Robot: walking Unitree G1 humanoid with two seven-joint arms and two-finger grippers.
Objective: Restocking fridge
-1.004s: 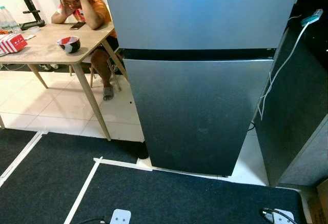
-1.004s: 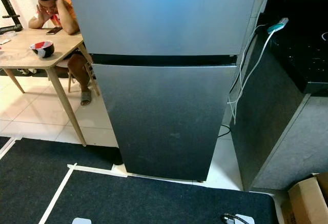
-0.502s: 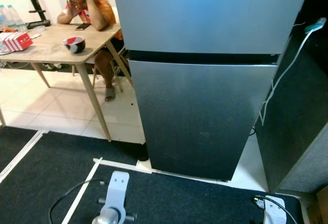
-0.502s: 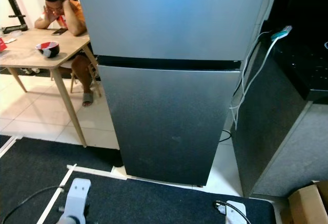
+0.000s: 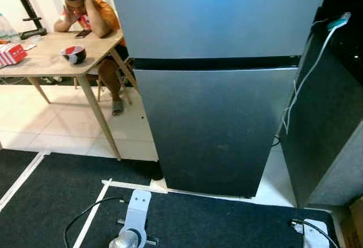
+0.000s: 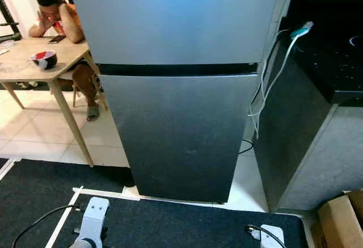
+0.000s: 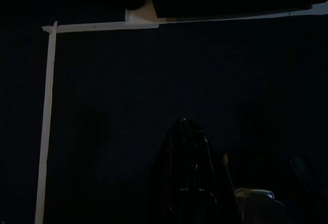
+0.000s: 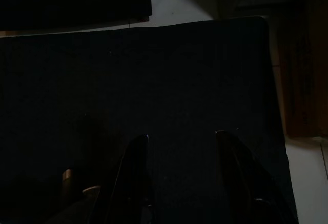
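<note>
At far left, a wooden table (image 5: 51,61) stands on the pale tiled floor (image 5: 62,123). It carries a red-and-white carton (image 5: 11,53) near its left end, a red, white and black bowl (image 5: 74,54) nearer the front edge, and a dark phone (image 5: 83,33) at the far side. A person (image 5: 91,15) in an orange shirt sits behind the table, elbows on the top, head resting in the hands.

The left claw (image 7: 184,131) hangs low over the dark mat (image 5: 198,219), beside a white tape line (image 5: 91,214) that turns a corner near the fridge base; its two black fingers lie pressed together, holding nothing. The silver left wrist (image 5: 133,225) shows at the lower edge of the head views.

At centre stands the fridge (image 5: 221,78), a grey two-door unit directly ahead. Both doors are closed, with a dark gap between the upper door and the lower door. Its base rests on the tiled floor just beyond the mat.

The right claw (image 8: 182,147) hangs over the same mat, fingers spread apart and released, gripping nothing.

At right, a white cable (image 5: 300,83) with a teal plug hangs down the side of a dark cabinet (image 5: 323,123). A cardboard box (image 6: 340,219) sits at the lower right corner
</note>
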